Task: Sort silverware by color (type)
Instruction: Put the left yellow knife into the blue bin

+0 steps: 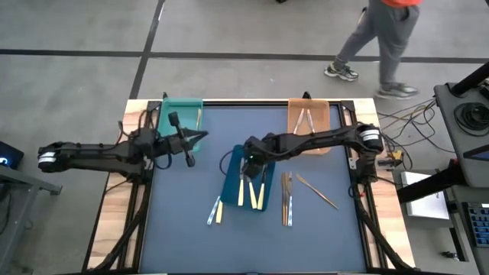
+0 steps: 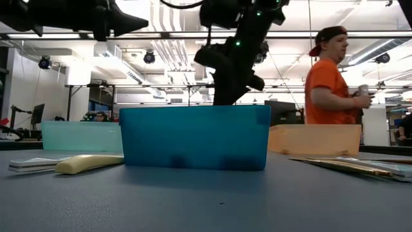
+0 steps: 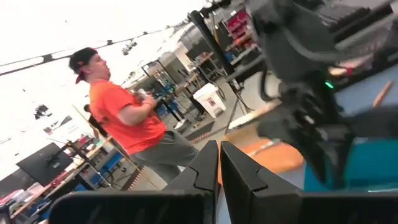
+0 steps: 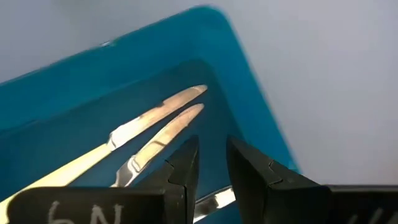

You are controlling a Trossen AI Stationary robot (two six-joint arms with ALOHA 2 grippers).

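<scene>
High view: right gripper (image 1: pixel 248 162) over the blue tray's (image 1: pixel 231 186) far end. Cream-handled silverware (image 1: pixel 254 191) lies in the tray, long axes along the tray's length. More pieces (image 1: pixel 286 198) lie on the table right of the tray, a pair (image 1: pixel 215 210) left of its near end. Left gripper (image 1: pixel 200 137) waits beside the teal tray (image 1: pixel 183 111).

Low view: cream handle (image 2: pixel 87 163) lies flat left of the blue tray (image 2: pixel 193 136).

Left wrist: fingers (image 3: pixel 205 169) pressed together, empty.

Right wrist: fingers (image 4: pixel 186 168) slightly apart, nothing gripped; two knives (image 4: pixel 158 127) parallel, blades toward the tray's (image 4: pixel 249 99) corner.
</scene>
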